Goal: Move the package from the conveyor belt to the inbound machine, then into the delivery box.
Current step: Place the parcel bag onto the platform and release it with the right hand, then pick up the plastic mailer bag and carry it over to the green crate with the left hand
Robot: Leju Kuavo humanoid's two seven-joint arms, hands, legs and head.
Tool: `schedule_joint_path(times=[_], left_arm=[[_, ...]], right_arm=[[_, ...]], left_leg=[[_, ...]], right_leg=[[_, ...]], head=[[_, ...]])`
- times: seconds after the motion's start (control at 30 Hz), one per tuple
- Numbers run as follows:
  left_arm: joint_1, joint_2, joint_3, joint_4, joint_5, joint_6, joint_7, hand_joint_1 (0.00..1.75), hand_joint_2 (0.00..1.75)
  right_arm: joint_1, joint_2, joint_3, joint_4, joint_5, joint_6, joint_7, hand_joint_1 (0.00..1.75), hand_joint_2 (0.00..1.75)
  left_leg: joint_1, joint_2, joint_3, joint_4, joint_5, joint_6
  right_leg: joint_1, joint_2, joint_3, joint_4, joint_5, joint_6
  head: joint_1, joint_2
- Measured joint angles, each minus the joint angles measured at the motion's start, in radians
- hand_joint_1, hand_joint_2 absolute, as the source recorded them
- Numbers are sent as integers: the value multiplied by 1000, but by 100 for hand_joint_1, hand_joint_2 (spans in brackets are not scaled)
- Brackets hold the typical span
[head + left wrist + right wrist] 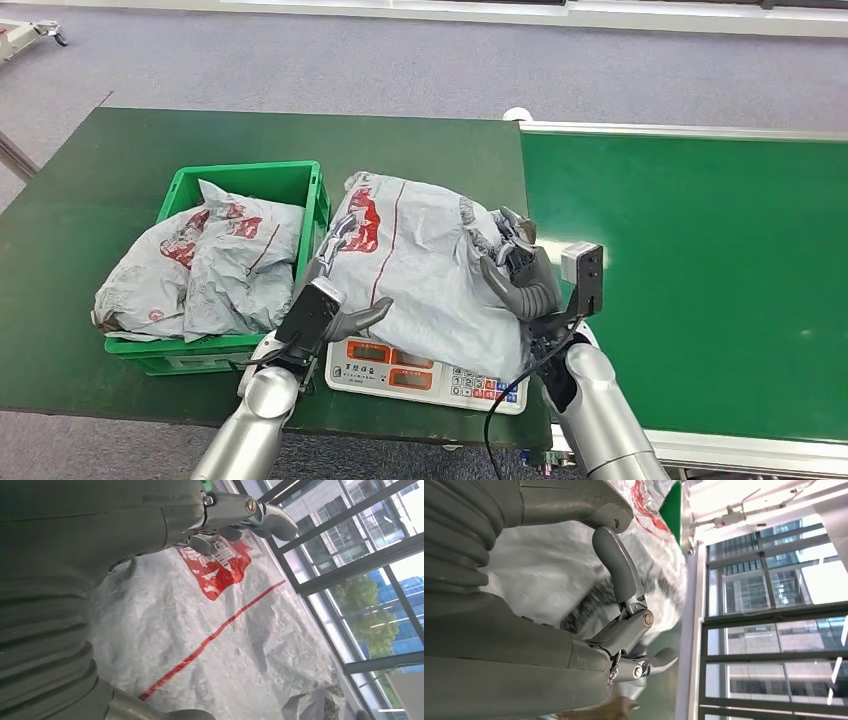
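On the scale (400, 372) at the bench's (90, 200) front edge, beside the conveyor belt (700, 270): grey package (420, 265) with red print, gripped from both sides. Left robot hand (325, 300) pressed against its left side, fingers up along the bag and thumb across the front; right robot hand (520, 275) clasped on its right end, fingers curled into the crumpled plastic. Just left of the scale, green crate (315, 195) holding two more grey bags (210, 265).
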Motion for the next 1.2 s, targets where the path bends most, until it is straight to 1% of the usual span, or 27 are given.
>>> schedule_joint_path(times=[0.07, 0.13, 0.2, 0.3, 0.4, 0.47, 0.53, 0.57, 0.6, 0.67, 0.7, 0.73, 0.77, 0.83, 0.9, 1.1, 1.2], left_arm=[[-15, 4, -1, 18, -35, 9, 12, 0, 175], [-47, 11, -7, 49, -137, 30, 45, 0, 175], [-108, 21, -20, 115, -285, 49, 73, 0, 175], [-240, 27, -42, 261, -462, 53, 70, 0, 175], [-345, 27, -61, 387, -520, 52, 62, 0, 175], [-388, 26, -73, 448, -544, 52, 62, 0, 175], [-431, 21, -94, 510, -587, 27, 68, 2, 175], [-458, 15, -110, 546, -615, -13, 71, 42, 175], [-488, 9, -128, 585, -643, -78, 71, 86, 175], [-551, -4, -170, 661, -683, -268, 65, 171, 175], [-580, -9, -189, 693, -693, -369, 61, 175, 175], [-606, -12, -206, 721, -696, -463, 59, 175, 175], [-628, -14, -219, 744, -696, -540, 58, 175, 175], [-660, -15, -239, 778, -692, -632, 56, 175, 175], [-680, -14, -249, 801, -682, -659, 46, 175, 175], [-720, -11, -255, 843, -655, -680, -7, 175, 175], [-735, -11, -271, 851, -667, -690, -42, 175, 175]], right_arm=[[10, -4, -12, -8, -24, 20, 0, 0, 175], [25, -8, -30, -20, -80, 75, 2, 0, 175], [51, -12, -56, -42, -122, 142, 3, 0, 175], [92, -15, -95, -76, -104, 205, 0, 0, 175], [112, -15, -118, -96, -84, 222, -2, 0, 175], [119, -15, -127, -105, -76, 223, -3, 0, 175], [122, -15, -134, -109, -63, 226, -3, 0, 175], [122, -15, -137, -110, -56, 230, -3, 0, 175], [122, -15, -138, -110, -53, 234, -4, 0, 175], [122, -15, -140, -111, -49, 242, -6, 0, 175], [122, -15, -140, -114, -49, 244, -7, 0, 175], [123, -15, -140, -118, -49, 245, -10, 0, 175], [124, -16, -140, -125, -51, 246, -12, 0, 175], [130, -21, -140, -145, -66, 251, -22, 0, 175], [136, -28, -142, -163, -90, 258, -36, 0, 175], [141, -61, -179, -175, -180, 293, -52, 0, 175], [140, -75, -204, -165, -192, 298, -66, 0, 175]], left_leg=[[0, 0, 0, 0, 0, 0], [0, -1, 0, 1, 0, 0], [0, -4, 0, 1, 1, 0], [0, -5, -1, 1, 2, -2], [0, -2, -1, 1, 2, -2], [0, -1, 0, 1, 2, -2], [0, -2, -1, 1, 3, -2], [0, -2, -1, 1, 3, -1], [0, -3, -1, 1, 3, -1], [0, -4, -1, 1, 3, -1], [0, -4, -1, 1, 3, -1], [0, -4, -1, 1, 3, -1], [0, -3, 0, 1, 3, -1], [0, -3, 0, 1, 3, -1], [0, -4, 1, 1, 3, -2], [0, -4, 3, 0, 3, -2], [0, -4, 3, 0, 3, -2]], right_leg=[[0, 0, 0, 0, 0, 0], [0, -1, 0, 0, 0, 0], [0, -3, 0, 0, 0, 0], [0, -4, 0, 0, 1, 0], [0, -1, 0, 0, 2, -1], [0, 0, -1, 0, 2, -1], [0, -1, -1, 0, 2, -1], [0, -1, -1, 0, 2, -1], [0, -2, -1, 0, 2, -1], [0, -2, 0, 0, 2, -1], [0, -2, 0, 0, 2, -1], [0, -2, 1, 0, 2, -1], [0, -2, 1, 0, 2, -1], [0, -2, 2, 0, 2, -1], [0, -2, 3, 0, 2, -1], [0, -2, 4, 0, 2, -1], [0, -2, 4, 0, 3, -1]], head=[[0, 0], [0, 0], [0, 0], [0, 0], [0, 0], [0, 0], [0, 0], [0, 0], [0, 0], [0, 0], [0, 0], [0, 0], [0, 0], [0, 0], [0, 0], [0, 0], [0, 0]])
